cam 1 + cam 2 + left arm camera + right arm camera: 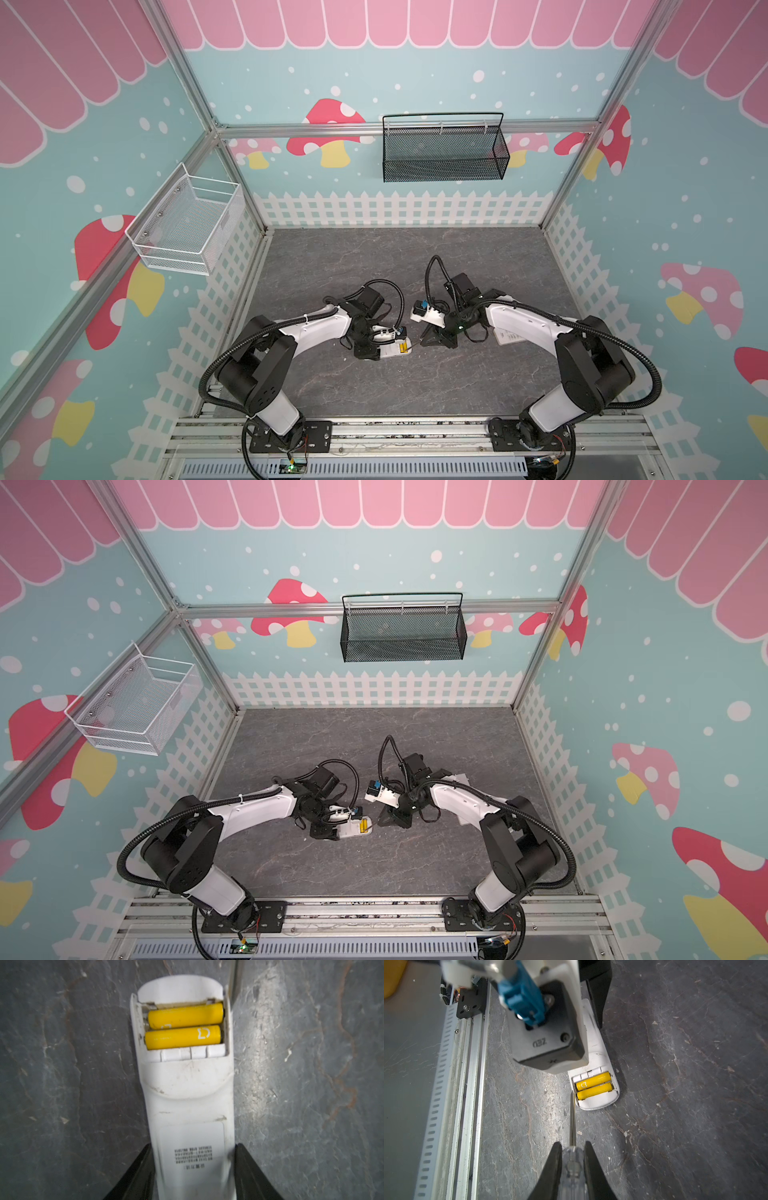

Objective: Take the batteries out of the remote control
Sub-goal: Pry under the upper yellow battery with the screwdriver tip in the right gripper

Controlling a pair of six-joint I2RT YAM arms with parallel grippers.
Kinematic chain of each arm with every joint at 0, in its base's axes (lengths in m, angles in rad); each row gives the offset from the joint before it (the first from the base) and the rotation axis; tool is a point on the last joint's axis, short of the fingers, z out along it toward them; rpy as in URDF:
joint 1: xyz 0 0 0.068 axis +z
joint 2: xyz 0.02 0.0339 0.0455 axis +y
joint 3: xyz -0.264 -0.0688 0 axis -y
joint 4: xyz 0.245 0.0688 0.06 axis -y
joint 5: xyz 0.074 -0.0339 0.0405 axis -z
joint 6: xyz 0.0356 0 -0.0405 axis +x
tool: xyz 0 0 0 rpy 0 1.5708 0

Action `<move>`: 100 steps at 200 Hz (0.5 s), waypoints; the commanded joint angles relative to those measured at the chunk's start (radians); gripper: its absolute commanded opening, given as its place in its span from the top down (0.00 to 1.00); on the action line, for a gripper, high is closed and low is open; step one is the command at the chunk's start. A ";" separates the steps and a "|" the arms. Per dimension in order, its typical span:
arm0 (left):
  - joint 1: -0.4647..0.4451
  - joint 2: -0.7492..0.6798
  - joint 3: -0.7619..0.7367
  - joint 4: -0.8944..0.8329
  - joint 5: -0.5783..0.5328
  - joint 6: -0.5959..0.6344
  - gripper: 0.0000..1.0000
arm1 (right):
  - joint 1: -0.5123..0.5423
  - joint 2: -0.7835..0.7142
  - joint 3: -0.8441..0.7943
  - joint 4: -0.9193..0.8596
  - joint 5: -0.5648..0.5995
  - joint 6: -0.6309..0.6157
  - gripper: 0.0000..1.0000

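Left pincer [193, 1145] clasps remote [187, 1088]; right pincer [572, 1144] points screwdriver [572, 1120] at it.

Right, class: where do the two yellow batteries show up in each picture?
Top view: yellow batteries below centre, in the white remote.
Top view: batteries below centre again.
Left wrist: batteries filling the remote's open end.
Right wrist: batteries beside the screwdriver tip.
Shared landmark: the white remote.

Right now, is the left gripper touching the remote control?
Touching. The left wrist view shows the left gripper closed on the remote control, fingers flush against both its sides.
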 commanded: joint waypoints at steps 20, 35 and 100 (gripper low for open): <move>-0.016 0.029 -0.013 0.016 -0.002 0.047 0.47 | 0.008 0.020 0.025 -0.016 0.002 -0.031 1.00; -0.019 0.025 -0.007 0.013 -0.008 0.039 0.47 | 0.007 0.033 0.031 -0.026 -0.005 -0.032 1.00; -0.017 0.026 0.000 0.005 -0.008 0.038 0.47 | 0.009 0.043 0.026 -0.029 -0.007 -0.035 1.00</move>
